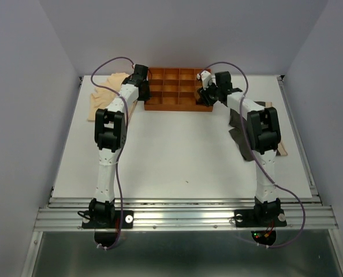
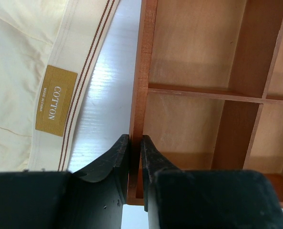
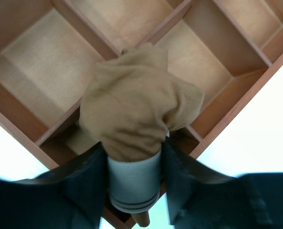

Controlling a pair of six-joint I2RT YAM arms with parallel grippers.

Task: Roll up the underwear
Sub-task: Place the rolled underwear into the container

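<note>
left gripper (image 2: 136,160): jaws nearly shut, pinching the left wall of the tray (image 2: 139,71); i read that as bracing it.
right gripper (image 3: 132,160): jaws partway, closed on the rolled brown brief (image 3: 136,105), one finger each side near its pale waistband end.
rolled brown brief: at the tray's near right corner cell; i can't tell whether it sits inside yet.
pale brief (image 1: 105,92): loose on the table (image 1: 177,156), just left of the tray, label up.
dark brief (image 1: 238,130): spread on the table, right side.
handling: light, limp cloth; i expect a roll to loosen once released.
where to hold: across the roll's middle, or at the firmer waistband.
</note>
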